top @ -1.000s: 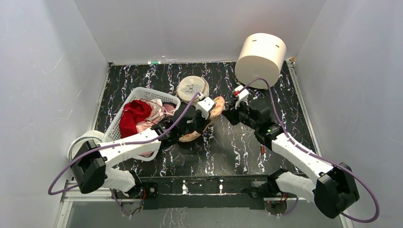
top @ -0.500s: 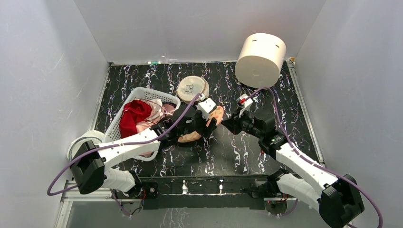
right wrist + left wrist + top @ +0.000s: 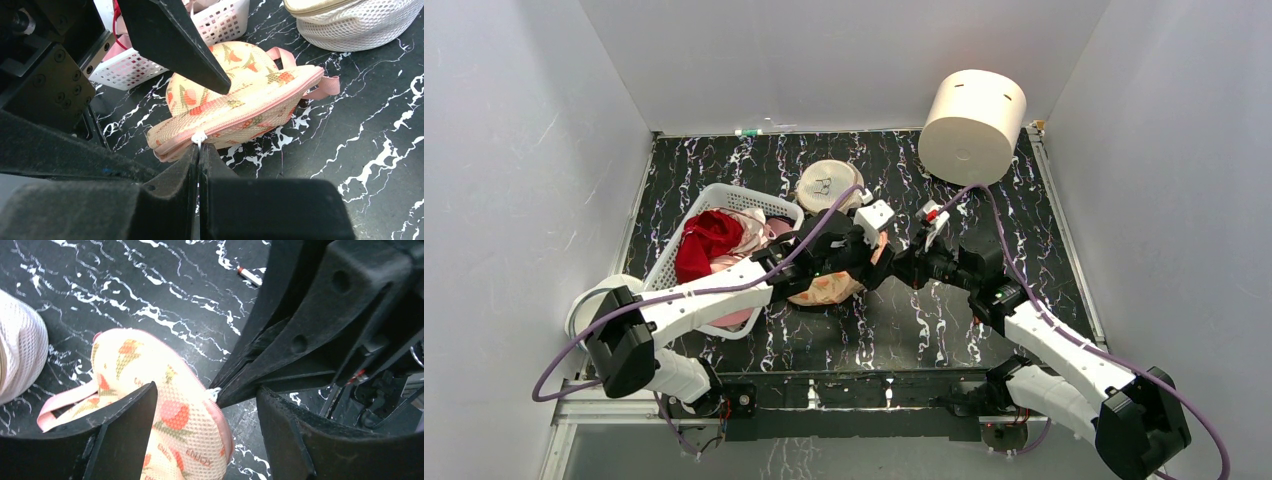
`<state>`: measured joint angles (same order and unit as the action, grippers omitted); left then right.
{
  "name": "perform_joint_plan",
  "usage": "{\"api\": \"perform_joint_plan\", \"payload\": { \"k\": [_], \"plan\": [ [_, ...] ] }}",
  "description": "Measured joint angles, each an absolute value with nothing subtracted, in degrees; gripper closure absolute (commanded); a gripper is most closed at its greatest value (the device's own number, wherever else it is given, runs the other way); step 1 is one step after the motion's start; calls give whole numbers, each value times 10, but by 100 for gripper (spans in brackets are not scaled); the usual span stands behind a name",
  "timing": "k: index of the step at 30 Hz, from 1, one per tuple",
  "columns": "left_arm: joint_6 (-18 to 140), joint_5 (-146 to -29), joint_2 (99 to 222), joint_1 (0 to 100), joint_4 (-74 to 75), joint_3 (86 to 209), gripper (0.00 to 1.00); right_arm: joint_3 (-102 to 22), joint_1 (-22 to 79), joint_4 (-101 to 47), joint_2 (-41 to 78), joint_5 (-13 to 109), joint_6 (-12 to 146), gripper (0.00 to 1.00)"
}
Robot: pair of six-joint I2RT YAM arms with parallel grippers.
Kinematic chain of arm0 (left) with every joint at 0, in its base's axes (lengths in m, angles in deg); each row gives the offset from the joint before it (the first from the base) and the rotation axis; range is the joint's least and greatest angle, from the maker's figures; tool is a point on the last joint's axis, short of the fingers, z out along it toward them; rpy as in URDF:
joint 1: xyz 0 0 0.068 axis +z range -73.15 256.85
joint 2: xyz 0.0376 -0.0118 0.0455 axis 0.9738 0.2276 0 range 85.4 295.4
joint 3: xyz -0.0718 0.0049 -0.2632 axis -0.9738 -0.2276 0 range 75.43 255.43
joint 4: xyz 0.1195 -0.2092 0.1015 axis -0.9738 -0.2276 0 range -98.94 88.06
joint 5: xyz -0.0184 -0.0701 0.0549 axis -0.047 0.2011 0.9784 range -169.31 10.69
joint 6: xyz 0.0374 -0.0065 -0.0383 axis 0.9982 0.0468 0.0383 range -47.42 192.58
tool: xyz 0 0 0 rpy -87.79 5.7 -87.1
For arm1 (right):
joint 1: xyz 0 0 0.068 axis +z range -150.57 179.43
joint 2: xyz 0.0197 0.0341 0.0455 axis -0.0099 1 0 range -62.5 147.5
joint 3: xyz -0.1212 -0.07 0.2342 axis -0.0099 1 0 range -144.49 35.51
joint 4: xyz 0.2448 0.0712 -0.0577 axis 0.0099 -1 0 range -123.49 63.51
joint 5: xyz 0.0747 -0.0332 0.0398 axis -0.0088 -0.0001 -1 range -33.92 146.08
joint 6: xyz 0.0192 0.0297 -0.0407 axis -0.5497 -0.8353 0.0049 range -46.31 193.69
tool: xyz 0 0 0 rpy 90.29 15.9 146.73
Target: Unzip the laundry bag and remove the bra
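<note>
One black, white-veined surface (image 3: 724,160) carries everything. At its far right corner stands a cream drum (image 3: 974,115), well apart from the rest. Both arms reach in from the near edge and meet near the middle, the left arm (image 3: 714,295) passing over the basket's near end and the right arm (image 3: 1044,335) coming in from the right.

On the left side sits a white basket (image 3: 742,192) holding a red garment (image 3: 707,240) with pink clothes (image 3: 759,235) beside it.

Just right of the basket is the bag (image 3: 829,290) – held up at its near end by the zip pull, peach with an orange-red leaf print and pink trim, a pink strap (image 3: 325,87) looping out at its far end. Its zip runs closed from the pull to that far end.

Behind the bag, apart from it, rests a round cream mesh disc (image 3: 829,185).

The left fingers (image 3: 125,430) are spread wide over the bag and grip nothing; whether one tip touches the fabric I cannot tell. The right fingers (image 3: 192,165) are clenched on the zip pull (image 3: 198,137) – a small white tab at the bag's near end.

A thin white stick with a red tip (image 3: 248,275) lies alone on the surface beyond the right fingers.
</note>
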<state>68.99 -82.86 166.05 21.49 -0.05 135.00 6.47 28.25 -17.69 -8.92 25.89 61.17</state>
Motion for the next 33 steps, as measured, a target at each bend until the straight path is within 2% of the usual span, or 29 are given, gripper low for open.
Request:
{"api": "perform_joint_plan", "payload": {
  "k": [3,9,13,19,33],
  "plan": [
    [686,-813,1662,215,-10,1350,22,65,282,-185,-91,258,611,100],
    [679,-803,1651,215,-15,1332,19,65,282,-190,-97,258,611,100],
    [676,-803,1644,215,-20,1314,21,65,282,-190,-96,257,613,100],
    [675,-798,1644,215,-19,1305,48,63,282,-196,-96,255,613,100],
    [696,-804,1646,212,-26,1307,95,52,284,-230,-83,296,618,100]
  ]
}}
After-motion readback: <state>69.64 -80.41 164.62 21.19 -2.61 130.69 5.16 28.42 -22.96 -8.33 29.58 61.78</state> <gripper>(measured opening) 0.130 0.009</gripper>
